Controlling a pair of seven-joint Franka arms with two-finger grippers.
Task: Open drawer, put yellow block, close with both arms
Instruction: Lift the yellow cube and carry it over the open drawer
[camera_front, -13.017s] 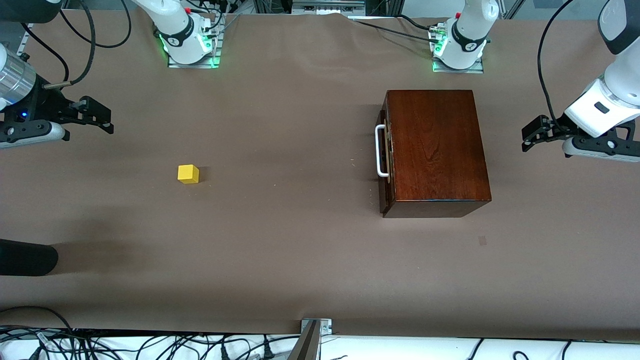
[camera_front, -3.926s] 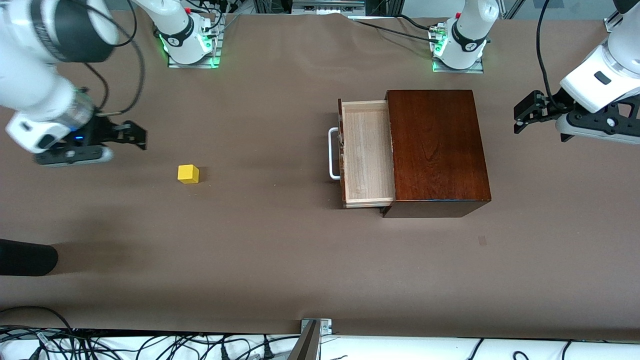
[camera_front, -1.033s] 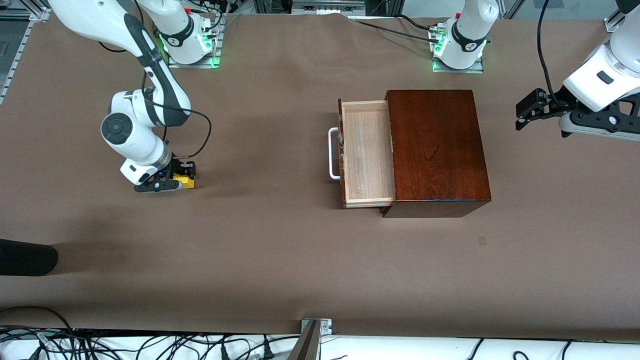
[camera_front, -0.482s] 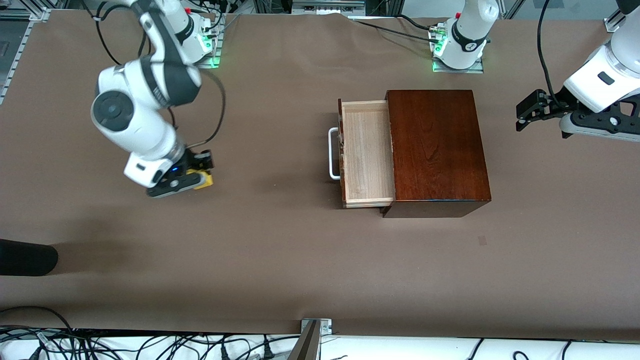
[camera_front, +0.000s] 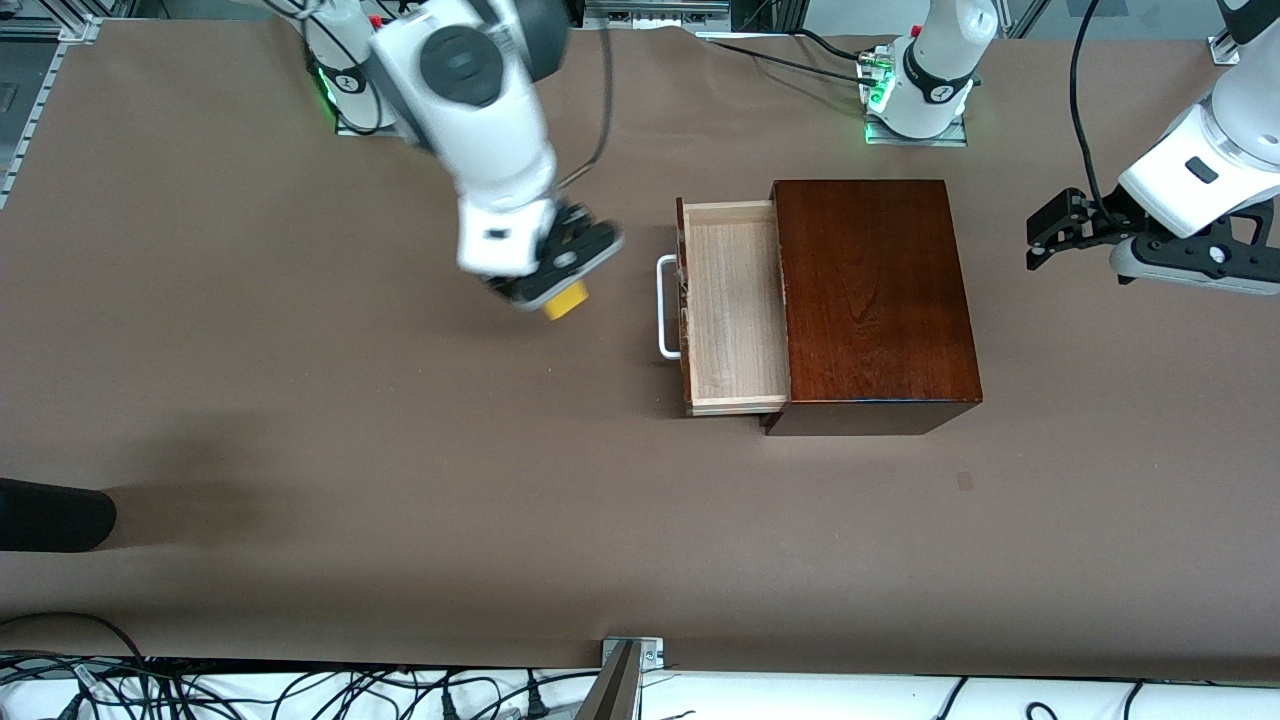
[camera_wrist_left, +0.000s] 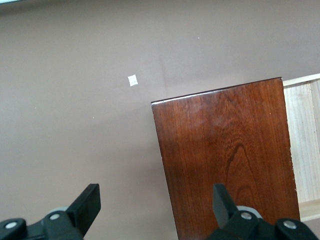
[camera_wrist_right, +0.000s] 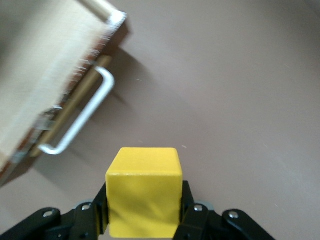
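My right gripper (camera_front: 562, 283) is shut on the yellow block (camera_front: 565, 300), carrying it in the air over the bare table beside the drawer's white handle (camera_front: 664, 307). The right wrist view shows the yellow block (camera_wrist_right: 144, 197) clamped between the fingers (camera_wrist_right: 99, 210), with the handle (camera_wrist_right: 82, 116) ahead. The drawer (camera_front: 734, 306) stands pulled out of the dark wooden box (camera_front: 873, 295), its pale tray holding nothing. My left gripper (camera_front: 1040, 240) hangs open in the air off the box's closed end, toward the left arm's end of the table. In its wrist view, open fingers (camera_wrist_left: 86, 206) frame the box top (camera_wrist_left: 227, 155).
The brown table cover (camera_front: 400, 480) spreads round the box. A black rounded object (camera_front: 50, 514) lies at the table's edge toward the right arm's end. Cables (camera_front: 300, 690) and a metal bracket (camera_front: 630, 665) line the edge nearest the front camera.
The right arm has lifted the yellow block off the table and swung it toward the open drawer. The left gripper has barely shifted.
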